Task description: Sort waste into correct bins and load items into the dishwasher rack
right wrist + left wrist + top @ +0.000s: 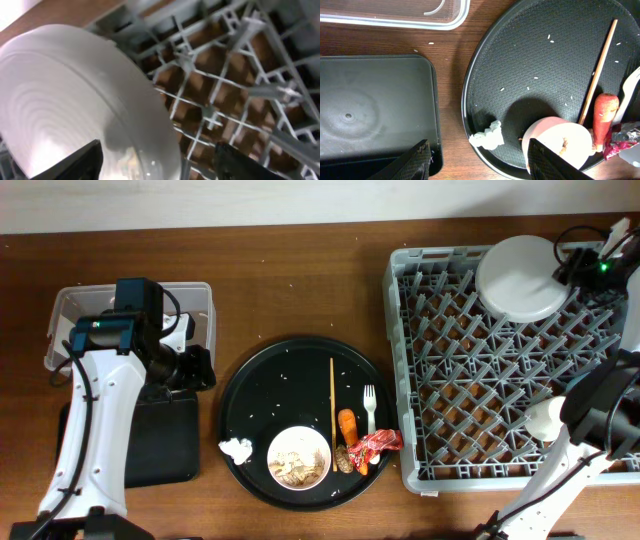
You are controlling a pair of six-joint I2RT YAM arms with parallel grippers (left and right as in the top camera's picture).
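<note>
our left gripper [477,150] hangs spread and empty over the table [300,270], between the flat bin [160,435] and the round tray [290,375]. along that tray's lower part we see tissue [236,449], bowl [272,448] of scraps [298,465], chopstick [332,395], carrot [347,425], fork [369,405] and wrapper [378,444]. at right, the plate [517,277] rests at the top of the rack [480,370], its rim between our right gripper's [157,146] parted jaws.

plate [518,277] — far edge of rack [470,380] | bowl [271,452] — holds beige scraps [297,468]

Round black tray [262,392], seemingly wooden table [300,280]
</note>
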